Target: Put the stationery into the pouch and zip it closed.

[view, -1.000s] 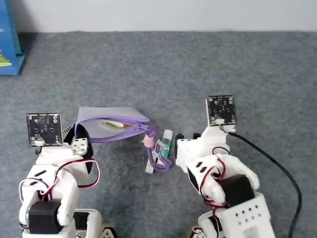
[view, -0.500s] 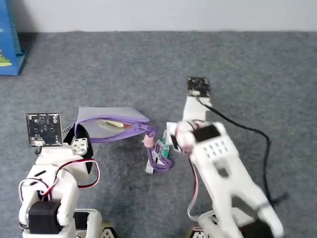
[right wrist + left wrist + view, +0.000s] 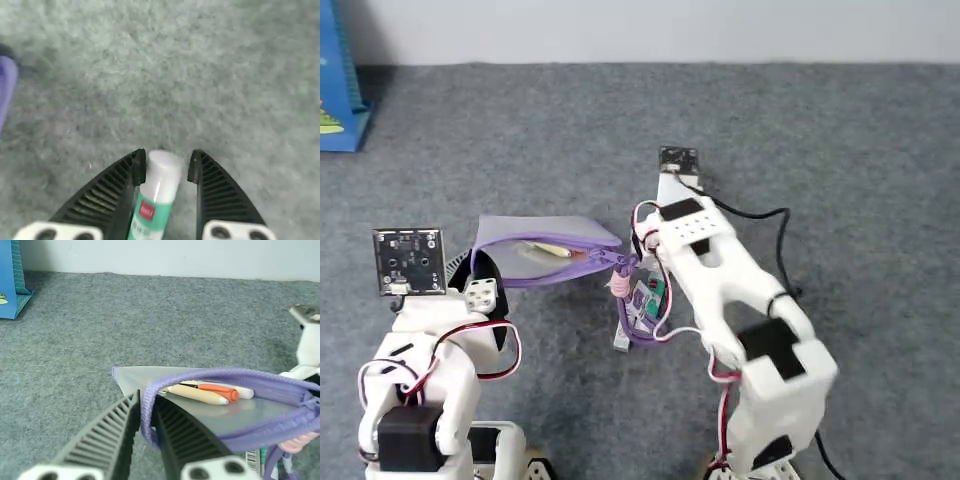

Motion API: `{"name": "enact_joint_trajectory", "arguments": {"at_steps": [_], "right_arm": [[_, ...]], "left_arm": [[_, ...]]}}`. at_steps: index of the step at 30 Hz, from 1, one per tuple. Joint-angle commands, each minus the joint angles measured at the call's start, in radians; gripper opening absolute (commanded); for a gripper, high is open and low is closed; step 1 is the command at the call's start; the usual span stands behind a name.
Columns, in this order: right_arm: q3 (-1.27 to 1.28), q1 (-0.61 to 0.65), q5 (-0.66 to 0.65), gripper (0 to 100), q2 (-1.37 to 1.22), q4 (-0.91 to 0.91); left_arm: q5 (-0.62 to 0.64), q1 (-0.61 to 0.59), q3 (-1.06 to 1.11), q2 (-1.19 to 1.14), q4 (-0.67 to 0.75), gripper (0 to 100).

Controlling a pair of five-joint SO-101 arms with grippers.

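The purple pouch [image 3: 535, 232] lies open on the grey carpet, with a cream pen [image 3: 195, 394] and an orange-tipped one [image 3: 220, 389] inside. My left gripper [image 3: 480, 268] [image 3: 145, 402] is shut on the pouch's zipper rim at its left end. A glue stick [image 3: 648, 296] [image 3: 159, 182] with a white cap and green label lies just right of the pouch's zipper end, beside a pink zipper pull [image 3: 618, 285] and a purple strap [image 3: 645, 335]. My right gripper [image 3: 645, 268] [image 3: 167, 155] is down over the glue stick, open. Its fingers straddle the cap with a small gap on one side.
A blue box [image 3: 338, 80] [image 3: 10, 285] stands at the far left by the white back wall. The right arm's black cable [image 3: 775, 235] loops over the carpet to its right. Open carpet stretches behind and to the right of the pouch.
The right arm has swung out from its folded rest toward the pouch and come down over the glue stick. The left arm and pouch have stayed still.
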State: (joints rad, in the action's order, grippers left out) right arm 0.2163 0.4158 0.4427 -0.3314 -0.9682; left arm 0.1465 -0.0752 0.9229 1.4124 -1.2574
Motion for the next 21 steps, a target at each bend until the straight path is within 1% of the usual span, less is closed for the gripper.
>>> {"name": "enact_joint_trajectory", "arguments": {"at_steps": [1,3,4,7,9,11,14,17,21], "right_arm": [[-0.071,0.008,0.005,14.4,-0.073,0.005],[-0.071,0.008,-0.038,13.9,-0.090,-0.024],[-0.071,0.008,-0.057,12.1,-0.088,-0.045],[-0.071,-0.013,-0.066,0.0,-0.048,-0.093],[-0.064,-0.036,-0.072,2.8,-0.004,-0.120],[-0.058,-0.059,-0.075,0.5,0.047,-0.157],[-0.029,-0.082,-0.101,0.8,0.148,-0.220],[0.031,-0.101,-0.129,0.8,0.278,-0.260],[0.127,-0.137,-0.170,0.8,0.495,-0.257]], "left_arm": [[0.006,-0.011,-0.010,0.005,0.003,1],[0.006,-0.011,-0.008,0.005,0.003,1],[0.006,-0.011,-0.008,0.005,0.003,1],[0.006,-0.011,-0.008,0.005,0.003,1],[0.006,-0.011,-0.008,0.005,0.003,1],[0.006,-0.011,-0.008,0.005,0.003,1],[0.006,-0.011,-0.008,0.005,0.003,1],[0.006,-0.011,-0.008,0.005,0.003,1],[0.006,-0.011,-0.008,0.005,0.003,1]]}}
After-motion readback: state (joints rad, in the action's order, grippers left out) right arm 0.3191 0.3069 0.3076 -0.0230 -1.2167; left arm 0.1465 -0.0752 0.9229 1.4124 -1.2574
